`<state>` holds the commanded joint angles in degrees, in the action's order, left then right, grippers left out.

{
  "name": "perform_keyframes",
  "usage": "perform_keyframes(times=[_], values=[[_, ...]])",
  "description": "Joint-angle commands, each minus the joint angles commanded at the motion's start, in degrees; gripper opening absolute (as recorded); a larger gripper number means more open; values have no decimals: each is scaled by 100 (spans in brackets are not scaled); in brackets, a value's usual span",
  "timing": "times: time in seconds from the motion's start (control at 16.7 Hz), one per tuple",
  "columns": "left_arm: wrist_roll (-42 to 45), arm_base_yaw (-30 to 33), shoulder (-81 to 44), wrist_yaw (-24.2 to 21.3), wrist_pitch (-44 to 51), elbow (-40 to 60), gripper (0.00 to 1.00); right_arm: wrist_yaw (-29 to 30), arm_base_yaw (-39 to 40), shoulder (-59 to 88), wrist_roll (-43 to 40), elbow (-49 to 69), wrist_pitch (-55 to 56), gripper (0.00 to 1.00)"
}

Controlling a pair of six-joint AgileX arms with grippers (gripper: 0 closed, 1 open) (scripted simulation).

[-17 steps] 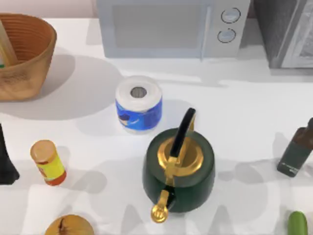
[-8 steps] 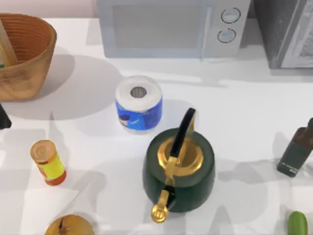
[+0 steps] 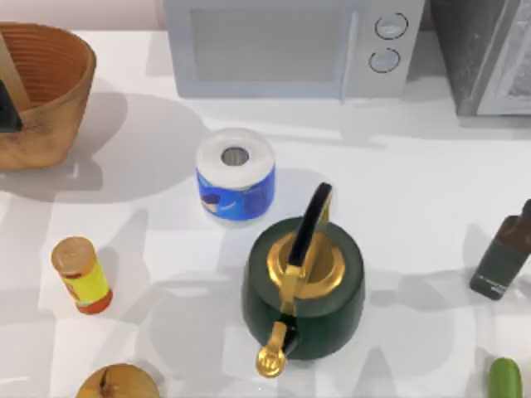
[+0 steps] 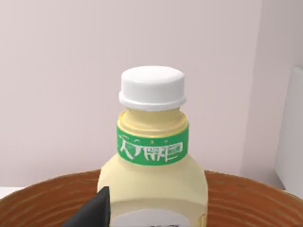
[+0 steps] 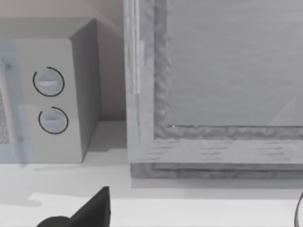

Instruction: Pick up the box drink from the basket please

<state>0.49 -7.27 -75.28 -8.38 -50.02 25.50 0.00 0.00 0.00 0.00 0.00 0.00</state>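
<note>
Our left gripper (opening impossible to tell) hangs over the wicker basket, where a misjudged descent could topple the box drink.

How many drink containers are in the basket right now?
1: the box drink stands upright inside the basket at the table's far left. Others may be hidden below the rim.

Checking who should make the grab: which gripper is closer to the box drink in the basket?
Left. The left gripper is at the basket rim, right in front of the box drink. The right arm faces the grey appliance on the table's right side, far away.
</note>
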Motion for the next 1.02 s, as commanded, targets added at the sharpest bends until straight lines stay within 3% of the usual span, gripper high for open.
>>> perform_keyframes(times=[0.54, 1.02], values=[[17, -278, -3070, -344, -1996, 1001, 100, 0, 0, 0, 0, 0, 0, 100], [15, -325, -3528, -401, -2301, 1149, 100, 0, 0, 0, 0, 0, 0, 100]])
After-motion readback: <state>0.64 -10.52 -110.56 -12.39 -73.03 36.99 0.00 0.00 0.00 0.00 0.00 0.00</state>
